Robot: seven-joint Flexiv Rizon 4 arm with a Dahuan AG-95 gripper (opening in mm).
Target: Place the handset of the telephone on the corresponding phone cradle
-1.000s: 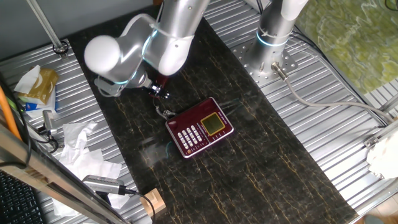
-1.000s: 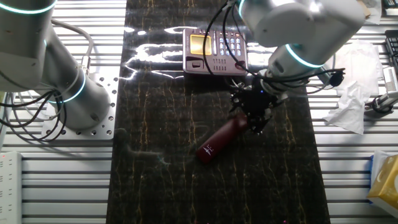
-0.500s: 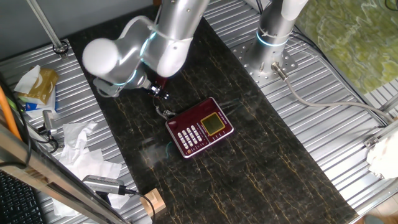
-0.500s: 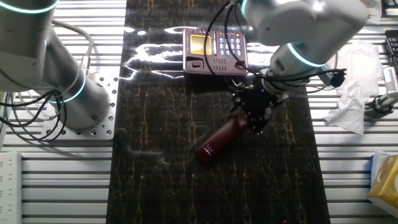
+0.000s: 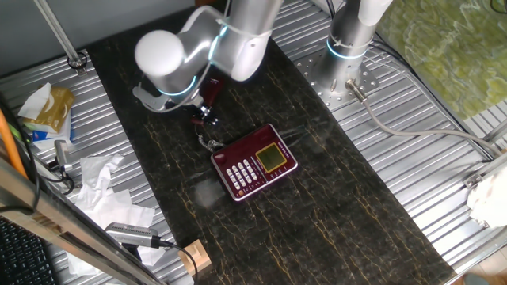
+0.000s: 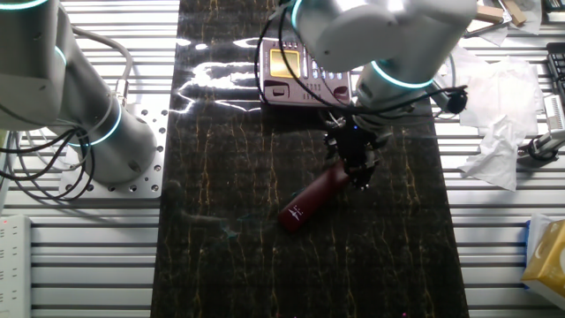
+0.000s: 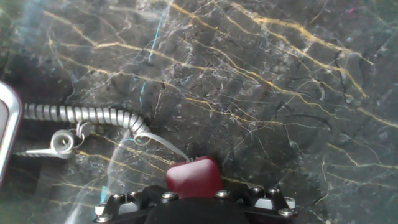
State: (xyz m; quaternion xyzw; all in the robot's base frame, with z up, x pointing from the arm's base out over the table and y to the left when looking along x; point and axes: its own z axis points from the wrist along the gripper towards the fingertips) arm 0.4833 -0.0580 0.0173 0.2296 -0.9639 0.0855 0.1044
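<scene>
The dark red handset (image 6: 309,199) lies on the black marble mat, tilted, apart from the telephone (image 6: 305,69). My gripper (image 6: 354,162) is shut on the handset's upper end. In the hand view that end (image 7: 194,177) sits between the jaws, with the curly cord (image 7: 87,116) running left to the base's edge (image 7: 5,134). In one fixed view my arm hides most of the handset (image 5: 211,89), and the telephone (image 5: 255,162) lies below it. The phone cradle (image 6: 305,91) is the bare strip along the base edge facing the handset; it also shows in one fixed view (image 5: 242,142).
A second arm's base (image 5: 346,47) stands on the metal table beside the mat. Crumpled paper (image 5: 99,178), a snack bag (image 5: 47,107) and a wooden block (image 5: 194,257) lie off the mat's left edge. Tissue (image 6: 499,146) lies to the right.
My arm's elbow has swung to the right and the wrist has turned a little. The handset and the telephone have stayed where they were.
</scene>
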